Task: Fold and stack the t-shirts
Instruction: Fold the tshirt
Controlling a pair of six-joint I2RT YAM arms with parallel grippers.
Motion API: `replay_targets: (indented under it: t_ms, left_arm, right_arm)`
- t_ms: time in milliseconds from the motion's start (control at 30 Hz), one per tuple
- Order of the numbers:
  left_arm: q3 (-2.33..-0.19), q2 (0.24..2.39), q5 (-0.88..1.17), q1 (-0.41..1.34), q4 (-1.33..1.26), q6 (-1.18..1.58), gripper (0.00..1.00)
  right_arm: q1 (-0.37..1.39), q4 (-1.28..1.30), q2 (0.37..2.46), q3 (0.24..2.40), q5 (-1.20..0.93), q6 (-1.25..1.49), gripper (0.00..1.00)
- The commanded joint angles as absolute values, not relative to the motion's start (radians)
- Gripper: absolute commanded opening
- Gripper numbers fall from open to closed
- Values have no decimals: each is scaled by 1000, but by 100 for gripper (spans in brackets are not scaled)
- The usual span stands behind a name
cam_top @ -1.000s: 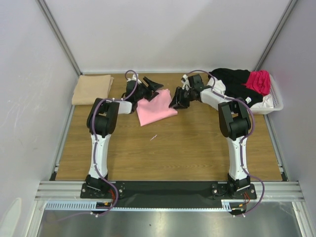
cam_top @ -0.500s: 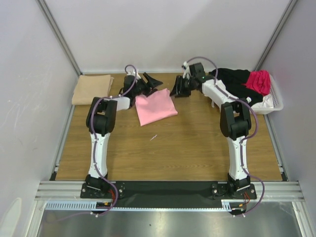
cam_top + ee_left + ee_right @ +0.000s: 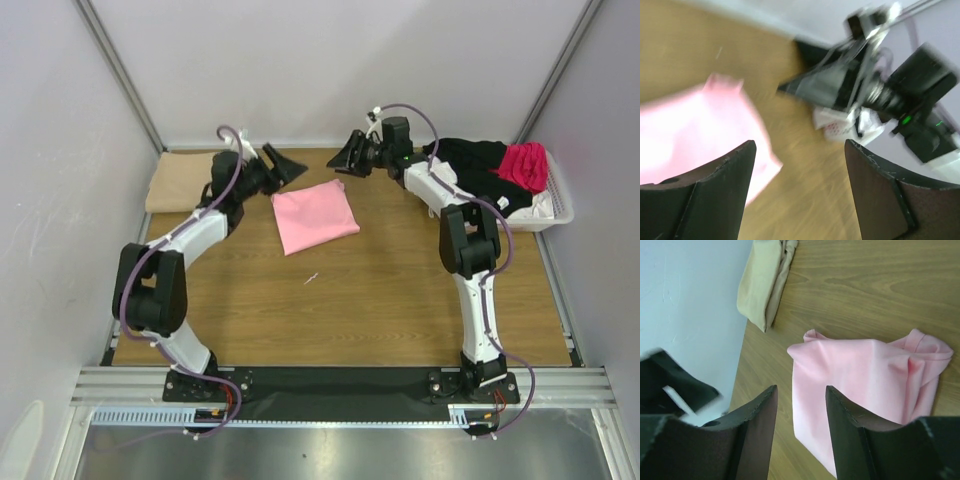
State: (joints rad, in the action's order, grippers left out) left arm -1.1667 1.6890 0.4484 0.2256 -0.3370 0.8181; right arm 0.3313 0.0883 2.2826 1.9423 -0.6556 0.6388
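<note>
A folded light pink t-shirt lies on the wooden table at the back middle; it also shows in the right wrist view and in the blurred left wrist view. A folded tan t-shirt lies at the back left, also in the right wrist view. My left gripper is open and empty, raised behind the pink shirt's far left part. My right gripper is open and empty, raised behind the pink shirt's far right corner. Black, magenta and white shirts lie in the basket.
A white plastic basket stands at the back right corner. White walls and metal frame posts close the back and sides. A small pale scrap lies on the table in front of the pink shirt.
Both grippers have let go of the pink shirt and lifted away toward the back. The left arm swung out to the left, the right gripper moved back. The shirt lies flat.
</note>
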Motion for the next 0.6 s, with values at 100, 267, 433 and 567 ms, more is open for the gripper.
replay_targets:
  t_ms: [100,267,433,567]
  left_arm:
    - [-957,1745,403,222,-507,934,76]
    - [-1023,1884,390,203,-621,988,75]
    - [-1095,1968,379,175,-641,1002,74]
    - [-1111,2029,385,144,-664,1014,74]
  right_arm:
    - [365,-12,2370,1951,-654,710,48]
    - [377,47,2424,1986,-612,634,49]
    - [373,84,2474,2032,-568,578,49]
    - [365,123,2505,2066,-555,543,48]
